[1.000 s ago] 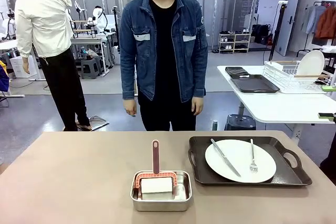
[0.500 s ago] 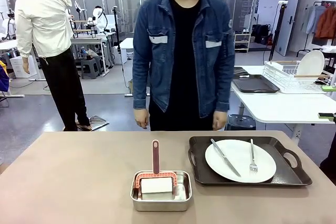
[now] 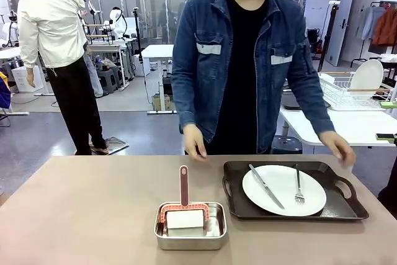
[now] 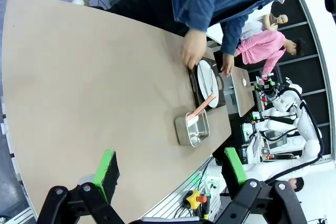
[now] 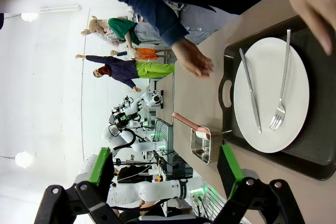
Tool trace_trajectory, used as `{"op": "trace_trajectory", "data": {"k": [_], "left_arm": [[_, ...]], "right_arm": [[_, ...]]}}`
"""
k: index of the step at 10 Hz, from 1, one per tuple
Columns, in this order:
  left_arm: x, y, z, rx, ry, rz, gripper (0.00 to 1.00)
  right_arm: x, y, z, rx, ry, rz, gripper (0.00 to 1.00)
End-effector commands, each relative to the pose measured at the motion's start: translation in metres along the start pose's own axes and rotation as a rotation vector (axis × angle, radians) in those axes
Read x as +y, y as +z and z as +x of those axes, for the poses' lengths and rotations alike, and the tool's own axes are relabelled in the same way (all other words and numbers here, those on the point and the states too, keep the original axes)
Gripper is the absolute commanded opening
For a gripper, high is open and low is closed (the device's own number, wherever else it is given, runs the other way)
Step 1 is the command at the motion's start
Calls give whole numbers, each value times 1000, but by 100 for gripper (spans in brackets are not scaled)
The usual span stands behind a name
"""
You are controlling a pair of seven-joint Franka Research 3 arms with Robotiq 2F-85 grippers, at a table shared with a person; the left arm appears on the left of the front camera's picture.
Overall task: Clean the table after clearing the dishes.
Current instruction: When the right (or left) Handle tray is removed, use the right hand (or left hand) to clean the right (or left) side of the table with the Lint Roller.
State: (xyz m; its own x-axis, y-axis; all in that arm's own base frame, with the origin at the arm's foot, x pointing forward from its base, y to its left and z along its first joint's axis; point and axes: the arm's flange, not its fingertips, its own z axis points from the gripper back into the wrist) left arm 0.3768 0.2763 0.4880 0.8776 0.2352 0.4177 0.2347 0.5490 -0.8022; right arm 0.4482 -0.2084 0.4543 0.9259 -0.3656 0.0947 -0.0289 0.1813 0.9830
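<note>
the bench (image 3: 80, 215) has a dark tray (image 3: 348, 208) on its right half, and the tray carries a white plate (image 3: 282, 178) with a knife (image 3: 267, 186) and a fork (image 3: 298, 185) lying on it. the far rim of the tray is near the far edge of the bench, and its right handle comes close to the right edge. just beside the tray's left handle, toward the near edge, stands a steel tin (image 3: 189, 242); in it lies a white block with a red handle (image 3: 183, 185) that points to the far side. left of the tin there is a wide stretch of open top up to the left edge. a person in a denim jacket (image 3: 248, 60) leans at the far edge; one hand (image 3: 194, 143) hovers over the bench's far edge near the tray's far left corner, the other hand (image 3: 338, 147) is above its far right corner, and i cannot tell if they touch. the left tool (image 4: 170, 166) is above the bench with its jaws wide and nothing between them. the right tool (image 5: 165, 167) is also wide with nothing between its jaws, looking at the tray.
</note>
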Motion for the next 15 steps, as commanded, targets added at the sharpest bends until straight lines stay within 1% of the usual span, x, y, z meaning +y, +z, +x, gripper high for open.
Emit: {"op": "trace_trajectory", "data": {"k": [1,8,10,12,13,14,15], "left_arm": [[-6,5,-2,8,12,3,100],[-6,5,-2,8,12,3,100],[-6,5,-2,8,12,3,100],[-6,5,-2,8,12,3,100],[-6,5,-2,8,12,3,100],[-6,5,-2,8,12,3,100],[-6,5,-2,8,12,3,100]], "right_arm": [[3,-1,-3,1,0,5,100],[0,0,0,0,0,0,100],[35,-58,-1,71,84,-98,100],[68,-112,-5,72,187,-160,100],[86,-146,-12,85,264,-240,100],[106,-188,-25,126,370,-295,100],[122,-226,-38,177,420,-280,100]]}}
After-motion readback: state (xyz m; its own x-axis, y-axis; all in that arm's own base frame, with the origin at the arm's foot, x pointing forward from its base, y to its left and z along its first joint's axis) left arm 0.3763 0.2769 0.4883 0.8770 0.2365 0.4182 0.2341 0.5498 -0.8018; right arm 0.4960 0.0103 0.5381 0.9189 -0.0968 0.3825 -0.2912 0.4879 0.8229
